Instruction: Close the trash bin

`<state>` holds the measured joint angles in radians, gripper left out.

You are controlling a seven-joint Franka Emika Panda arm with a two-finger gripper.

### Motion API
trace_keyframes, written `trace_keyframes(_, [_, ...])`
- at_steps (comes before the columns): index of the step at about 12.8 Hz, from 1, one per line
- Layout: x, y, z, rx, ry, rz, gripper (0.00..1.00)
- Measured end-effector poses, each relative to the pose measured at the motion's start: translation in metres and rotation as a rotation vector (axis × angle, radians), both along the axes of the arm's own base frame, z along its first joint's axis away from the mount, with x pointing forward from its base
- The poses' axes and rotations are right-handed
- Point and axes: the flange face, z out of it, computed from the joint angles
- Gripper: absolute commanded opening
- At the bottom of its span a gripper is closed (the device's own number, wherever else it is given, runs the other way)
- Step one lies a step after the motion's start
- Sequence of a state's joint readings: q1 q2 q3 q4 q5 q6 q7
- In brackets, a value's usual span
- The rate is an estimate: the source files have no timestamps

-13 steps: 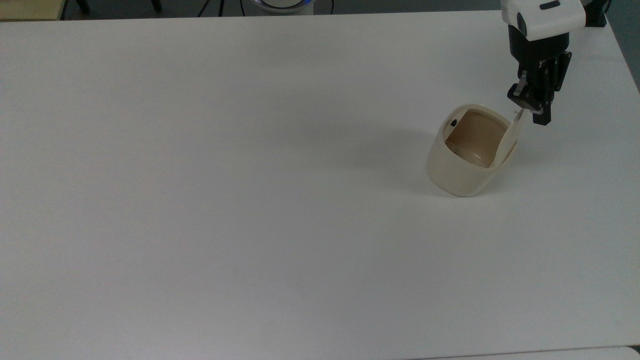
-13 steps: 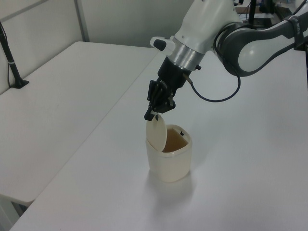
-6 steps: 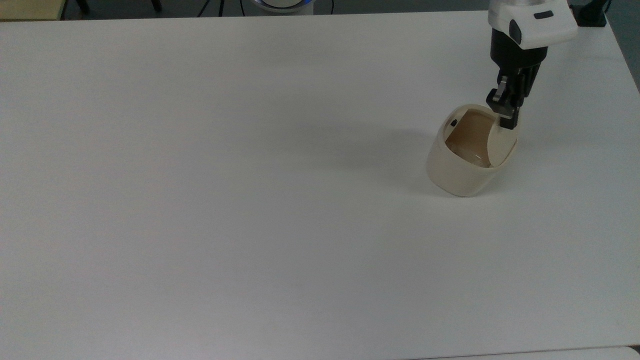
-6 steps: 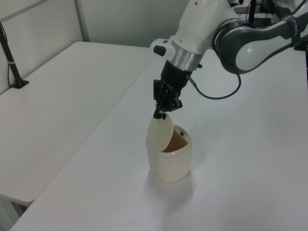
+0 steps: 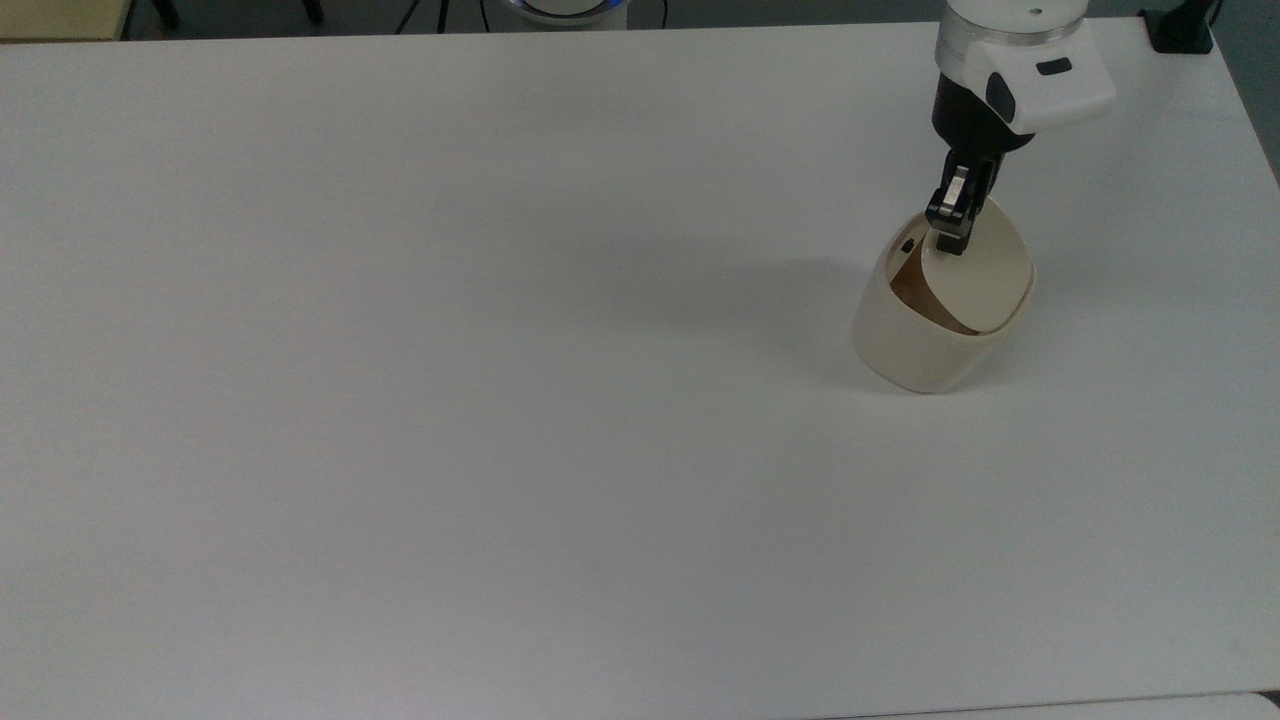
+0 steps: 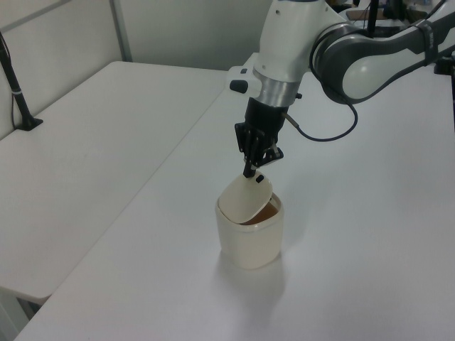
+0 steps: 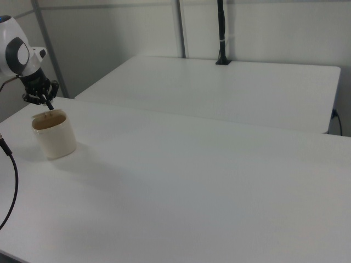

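Your gripper (image 5: 948, 238), fingers together, presses the tilted lid (image 5: 980, 270) near its free edge. Push straight down gently, so the bin (image 5: 915, 350) doesn't tip or slide.

No readable text, label, brand, number or sign anywhere in the views.
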<state>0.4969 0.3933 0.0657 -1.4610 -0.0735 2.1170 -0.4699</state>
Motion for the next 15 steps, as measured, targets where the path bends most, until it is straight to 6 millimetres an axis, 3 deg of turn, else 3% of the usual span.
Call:
trace_keyframes(9, [-0.008, 0.001, -0.043, -0.071, 0.108, 0.02, 0.01])
trace_keyframes(15, [-0.007, 0.001, -0.043, -0.071, 0.109, 0.019, 0.01])
